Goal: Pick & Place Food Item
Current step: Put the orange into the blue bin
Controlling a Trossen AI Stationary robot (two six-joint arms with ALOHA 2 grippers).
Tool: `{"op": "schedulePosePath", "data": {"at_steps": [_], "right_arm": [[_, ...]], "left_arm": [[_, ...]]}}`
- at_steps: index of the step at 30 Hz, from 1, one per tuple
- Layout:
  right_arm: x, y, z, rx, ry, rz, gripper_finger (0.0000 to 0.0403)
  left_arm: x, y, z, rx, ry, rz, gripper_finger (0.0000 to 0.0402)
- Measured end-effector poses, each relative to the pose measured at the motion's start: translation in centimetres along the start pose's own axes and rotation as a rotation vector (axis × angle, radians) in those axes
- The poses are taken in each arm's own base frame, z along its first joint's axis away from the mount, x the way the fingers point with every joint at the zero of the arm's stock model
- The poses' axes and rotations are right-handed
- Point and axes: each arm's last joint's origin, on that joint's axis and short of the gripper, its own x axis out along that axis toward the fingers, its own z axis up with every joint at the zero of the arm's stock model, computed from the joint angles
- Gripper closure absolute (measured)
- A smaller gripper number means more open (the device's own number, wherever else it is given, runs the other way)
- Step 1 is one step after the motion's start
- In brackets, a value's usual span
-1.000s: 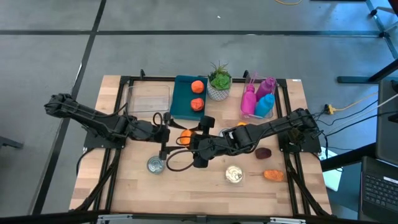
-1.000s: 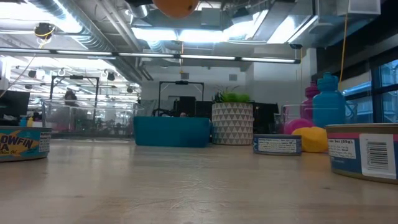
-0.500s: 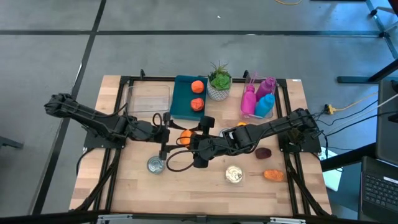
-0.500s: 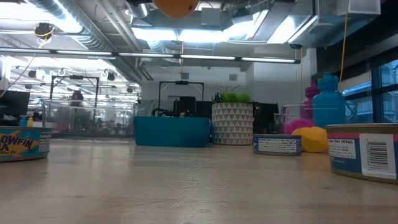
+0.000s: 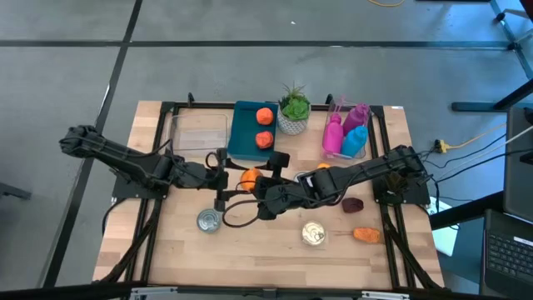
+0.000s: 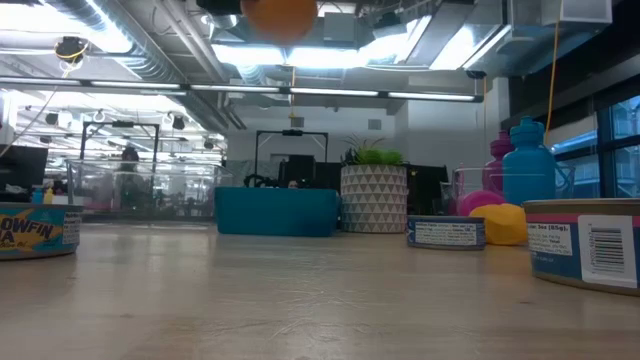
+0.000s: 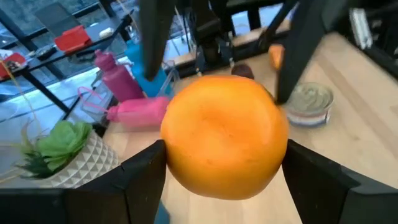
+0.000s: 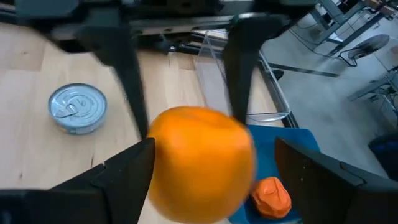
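An orange (image 5: 248, 176) hangs in the air over the middle of the table, at the top edge of the low view (image 6: 280, 15). My left gripper (image 5: 237, 177) reaches in from the table's left and is shut on it; the orange (image 7: 224, 137) fills the space between its fingers. My right gripper (image 5: 260, 185) comes from the table's right and stands open around the same orange (image 8: 199, 165), with a clear gap at one finger (image 8: 323, 180). My left gripper pinches the orange between its two fingers, on two opposite sides (image 7: 171, 155) at its widest part. The fingers come nearly level from the table's left. The orange is lifted clear of the table. My right gripper has one finger (image 8: 124, 180) right beside the orange; I cannot tell whether it touches.
A teal tray (image 5: 241, 133) at the back holds two orange-red pieces (image 5: 265, 115). Beside it are a potted plant (image 5: 293, 112), pink and blue bottles (image 5: 346, 133) and a clear box (image 5: 200, 133). Two tins (image 5: 208, 220) (image 5: 314, 234) and small food items (image 5: 365, 235) (image 5: 353, 203) lie nearer.
The orange between the two grippers has shifted a little: from above it now shows rounder and less covered, and in the low view it hangs slightly lower. Both arms have stayed where they were.
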Motion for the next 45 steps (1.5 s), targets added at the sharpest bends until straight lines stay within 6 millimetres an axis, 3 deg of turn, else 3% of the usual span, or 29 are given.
{"op": "schedulePosePath", "data": {"at_steps": [7, 12, 16, 21, 28, 33, 37, 41, 45], "right_arm": [[-0.8, 0.9, -0.3, -0.027, 0.01, 0.017, 0.0081], [-1.1, 0.5, -1.2, -0.002, 0.085, -0.032, 0.0081], [-1.6, 1.0, -1.7, 0.007, 0.12, -0.023, 0.0081], [-2.7, 2.1, -2.1, 0.005, 0.122, -0.016, 0.008], [-3.7, 3.3, -2.4, 0.009, 0.124, 0.006, 0.008], [-3.9, 3.3, -2.6, 0.006, 0.136, 0.004, 0.008], [-3.9, 3.3, -2.7, 0.004, 0.139, 0.003, 0.008], [-3.9, 3.3, -2.7, 0.0, 0.144, 0.002, 0.008], [-3.9, 2.9, -3.3, 0.007, 0.184, -0.045, 0.008]], "left_arm": [[0.0, 0.3, -0.2, 0.04, 0.034, 0.097, 0.0125], [0.3, 2.1, -0.6, 0.079, 0.093, 0.28, 0.0125], [1.0, 5.3, -1.6, 0.045, 0.149, 0.37, 0.0125], [2.1, 10.9, -4.1, -0.036, 0.246, 0.446, 0.0125], [3.4, 16.4, -8.9, -0.26, 0.365, 0.368, 0.0122], [5.0, 17.6, -12.4, -0.309, 0.516, 0.323, 0.0091], [6.2, 17.6, -14.1, -0.316, 0.575, 0.286, 0.0059], [7.0, 17.5, -14.3, -0.281, 0.552, 0.259, 0.004], [6.6, 17.6, -12.6, -0.255, 0.439, 0.274, 0.0038]]}}
